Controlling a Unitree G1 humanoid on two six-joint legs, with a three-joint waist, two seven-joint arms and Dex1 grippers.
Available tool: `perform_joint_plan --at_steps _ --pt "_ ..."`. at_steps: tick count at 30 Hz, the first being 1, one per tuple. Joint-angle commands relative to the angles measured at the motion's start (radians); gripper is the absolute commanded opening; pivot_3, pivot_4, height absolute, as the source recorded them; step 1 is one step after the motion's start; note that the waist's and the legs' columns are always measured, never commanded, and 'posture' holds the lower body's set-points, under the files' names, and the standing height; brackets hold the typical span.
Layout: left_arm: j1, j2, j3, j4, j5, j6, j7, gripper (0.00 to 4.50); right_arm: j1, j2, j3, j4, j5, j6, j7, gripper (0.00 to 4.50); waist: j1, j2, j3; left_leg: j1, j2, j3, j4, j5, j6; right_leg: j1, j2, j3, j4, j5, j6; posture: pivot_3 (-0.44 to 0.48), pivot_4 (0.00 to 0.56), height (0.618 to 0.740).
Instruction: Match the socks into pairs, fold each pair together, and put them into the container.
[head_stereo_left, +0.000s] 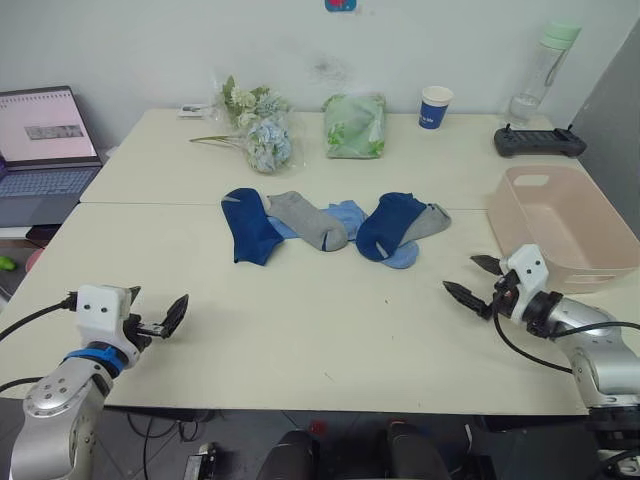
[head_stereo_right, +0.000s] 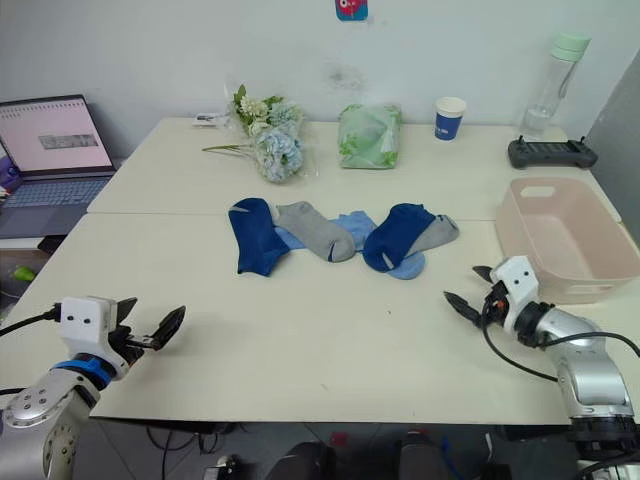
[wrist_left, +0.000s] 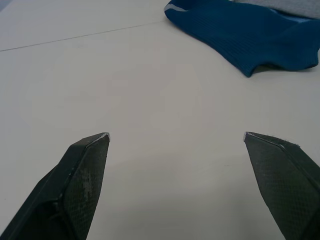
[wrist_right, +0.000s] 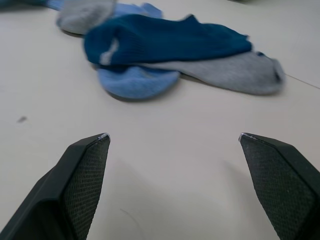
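**Mia:** Where are the socks (head_stereo_left: 330, 226) sitting?

**Ben:** They are lying in a messy row across the middle of the table (head_stereo_left: 300, 330), just in front of the seam where the two tabletops meet. One navy sock (head_stereo_left: 249, 224) is lying at the left end. A grey sock (head_stereo_left: 308, 219) is lying beside it, partly over a light blue sock (head_stereo_left: 349, 214). Another navy one (head_stereo_left: 386, 224) is lying on top of a second grey one (head_stereo_left: 430, 220) and a second light blue one (head_stereo_left: 403, 257).

**Mia:** And the tub?

**Ben:** The pink container (head_stereo_left: 562, 224) is sitting at the right edge of the table, and it is looking empty.

**Mia:** What are the grippers doing?

**Ben:** The left gripper (head_stereo_left: 168, 318) is hanging near the front left corner with its fingers spread apart, holding nothing. The right gripper (head_stereo_left: 472, 279) is hanging near the right edge, just in front of the tub, with its fingers spread wide too (nothing between them either).

**Mia:** So what could be going wrong next?

**Ben:** The socks are overlapping. I am thinking a gripper reaching for the right navy sock might pinch the grey or light blue one under it as well, and then the pair would be mixed up. Socks are soft and floppy, so one could be sliding out while it is being folded. Also, the right arm is so close to the tub that it could be bumping it (maybe pushing it toward the edge).
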Motion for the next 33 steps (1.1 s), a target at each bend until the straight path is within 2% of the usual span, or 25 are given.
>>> perform_joint_plan --at_steps 1,4,6,9,13,17,24,28,31,33 --pt "0.013 -0.009 0.036 -0.060 -0.024 -0.011 0.007 4.49 -0.048 -0.022 0.026 -0.105 0.027 0.020 0.040 4.44 0.001 0.000 0.000 0.000 0.000 0.000 0.000 0.000 0.000 0.000 0.000 0.000 0.000 0.000 0.000 0.000 0.150 0.740" --pt "0.080 -0.059 0.024 -0.161 -0.035 0.016 0.044 4.49 -0.188 0.027 0.134 -0.199 0.094 0.119 0.102 4.44 -0.008 0.000 0.000 0.000 0.001 0.001 0.000 0.000 0.000 0.000 0.001 0.000 -0.001 0.000 -0.001 0.000 0.150 0.740" --pt "0.112 -0.096 0.009 -0.220 -0.030 0.026 0.074 4.49 -0.284 0.080 0.202 -0.200 0.090 0.137 0.114 4.44 -0.016 0.000 0.000 0.000 0.002 0.002 0.000 0.000 0.000 0.000 0.002 0.001 -0.001 0.001 -0.001 0.000 0.150 0.740" --pt "0.171 -0.185 -0.009 -0.323 -0.092 0.048 0.102 4.49 -0.409 0.186 0.279 -0.160 0.074 0.146 0.098 4.44 -0.010 -0.001 0.000 0.001 0.004 0.000 0.000 0.000 0.000 0.000 0.003 0.000 -0.001 0.001 -0.002 0.000 0.150 0.740" --pt "0.207 -0.218 -0.023 -0.372 -0.088 0.058 0.120 4.49 -0.432 0.222 0.300 -0.138 0.063 0.136 0.096 4.44 0.022 -0.003 -0.001 -0.001 0.003 -0.003 0.000 0.000 -0.001 0.000 0.003 -0.002 -0.003 0.001 -0.002 0.000 0.150 0.740" --pt "0.159 -0.200 -0.030 -0.350 -0.037 0.037 0.161 4.49 -0.402 0.215 0.309 -0.131 0.049 0.105 0.111 4.44 0.031 -0.003 -0.001 -0.001 0.002 -0.002 0.000 0.000 -0.001 0.000 0.003 -0.001 -0.004 0.001 -0.002 0.000 0.150 0.740" --pt "-0.124 -0.138 -0.184 -0.150 0.065 0.048 0.133 4.49 -0.329 0.191 0.285 -0.174 0.028 0.104 0.072 4.44 0.022 -0.003 -0.001 0.000 0.003 -0.001 0.000 0.000 -0.001 0.000 0.007 -0.001 -0.002 0.002 -0.003 0.000 0.150 0.740" --pt "-0.300 -0.126 -0.275 0.019 0.126 0.026 0.109 4.49 -0.298 0.194 0.262 -0.209 0.033 0.125 0.017 4.44 0.017 -0.003 -0.001 0.000 0.003 -0.001 0.001 0.001 -0.002 0.000 0.007 -0.001 -0.002 0.002 -0.003 0.000 0.150 0.740" --pt "-0.445 -0.122 -0.355 0.222 0.189 0.008 0.078 4.49 -0.254 0.179 0.258 -0.259 0.026 0.143 -0.013 4.44 0.011 -0.003 -0.001 0.000 0.003 -0.001 0.001 0.001 -0.002 -0.001 0.007 -0.001 -0.001 0.002 -0.002 0.000 0.150 0.740" --pt "-0.496 -0.129 -0.393 0.306 0.223 0.006 0.075 4.49 -0.242 0.177 0.249 -0.284 0.028 0.159 -0.039 4.44 0.006 -0.003 -0.001 0.000 0.003 0.000 0.000 0.001 -0.003 -0.002 0.007 0.000 -0.001 0.002 -0.002 0.000 0.150 0.740"
